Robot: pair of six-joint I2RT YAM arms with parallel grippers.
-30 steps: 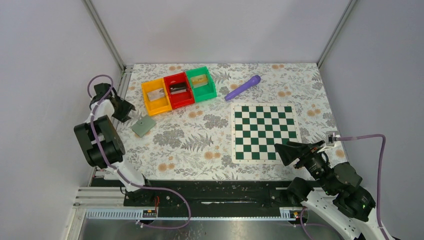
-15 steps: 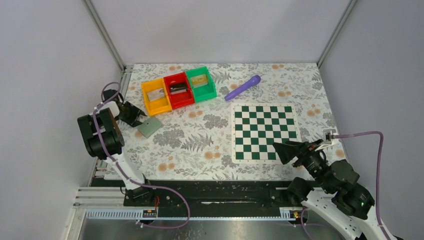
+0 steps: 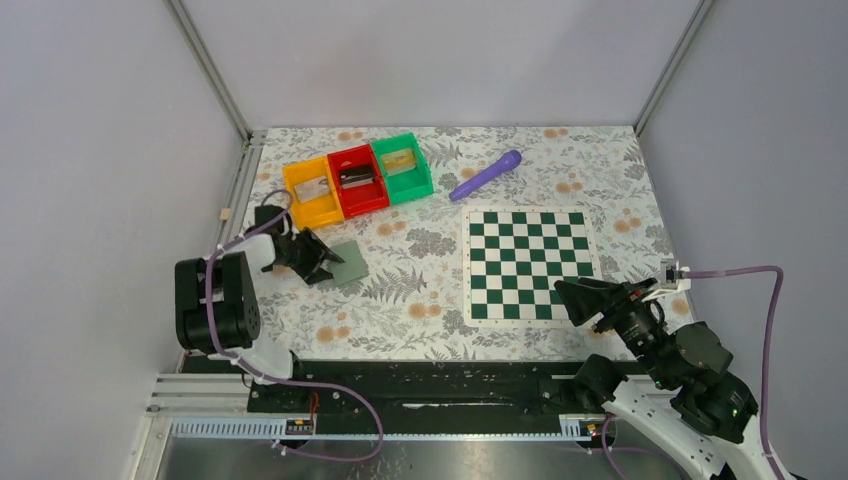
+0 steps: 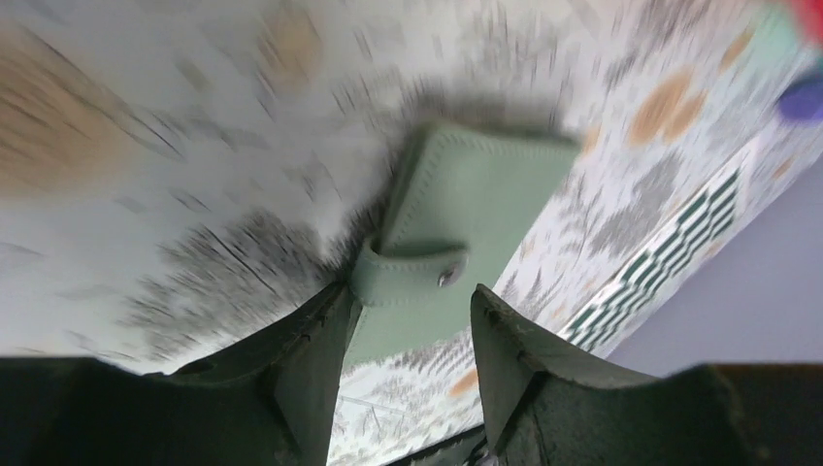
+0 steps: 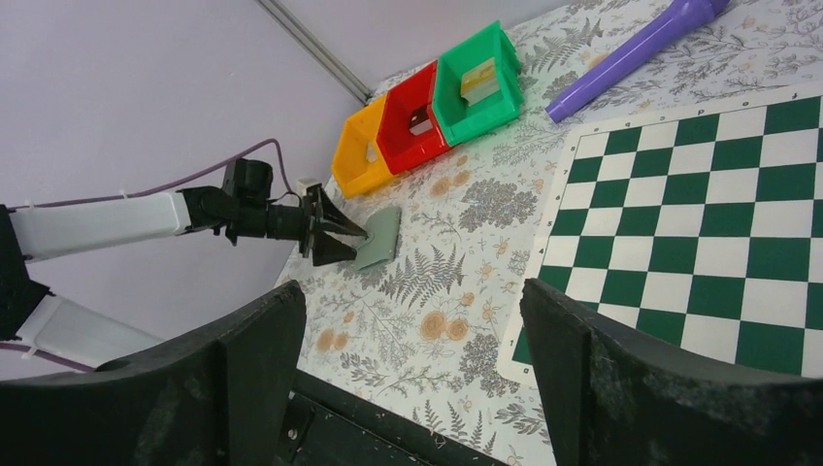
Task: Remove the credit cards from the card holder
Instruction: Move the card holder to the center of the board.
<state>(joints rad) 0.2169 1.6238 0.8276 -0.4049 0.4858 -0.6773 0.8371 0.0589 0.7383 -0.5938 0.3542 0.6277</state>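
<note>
Card holder point(image 3: 348, 264) on the left half of the table, just near of the yellow bin, folded shut with its strap snapped down.

Flowered table point(image 3: 420, 300) under everything. On the right half, a green-and-white chessboard point(image 3: 528, 262). At the far left, 3 bins point(image 3: 357, 190) in a row, yellow, red and green, each with a card in it. Purple stick point(image 3: 486, 174) at the far side, between bins and chessboard.

Left gripper point(image 4: 408, 296) low at the left end of the card holder, fingers half open at its 2 side edges as far as the wrist view shows, strap between them. Right gripper point(image 3: 590, 298) hanging by the near right corner of the chessboard, well apart from the card holder, fingers spread wide on nothing.

Credit cards in sight, one in each bin; presumably from the holder. By that reckoning, task well along: 3 cards out already. Left to do, if any remain inside: unsnapping the strap, spreading the card holder open, drawing out each card.
</note>
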